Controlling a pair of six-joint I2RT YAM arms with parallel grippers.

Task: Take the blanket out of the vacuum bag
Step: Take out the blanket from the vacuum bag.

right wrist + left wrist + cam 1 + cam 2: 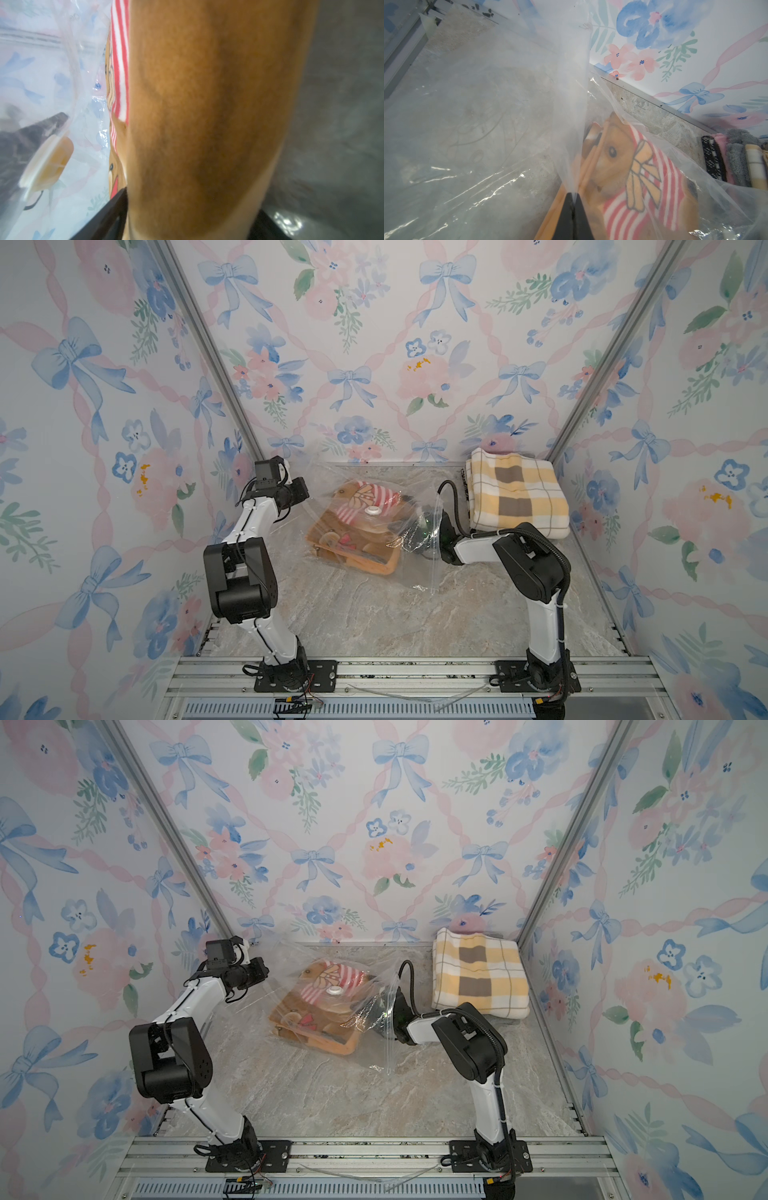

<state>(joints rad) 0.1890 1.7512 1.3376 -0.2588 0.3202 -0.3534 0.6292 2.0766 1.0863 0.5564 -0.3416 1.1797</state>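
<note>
Floral wallpaper (374, 302) with blue bows and pink ribbons covers three walls. Metal posts (208, 344) run up the corners. The floor (395, 614) is grey marble, evenly lit.

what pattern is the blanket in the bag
Blanket: tan, cartoon face, red-and-white stripes; best in the left wrist view.

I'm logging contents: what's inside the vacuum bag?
A folded brown blanket with a red-striped print lies in the vacuum bag; the right gripper reaches inside, jaws either side of its fold. Anything beneath the blanket is hidden.
</note>
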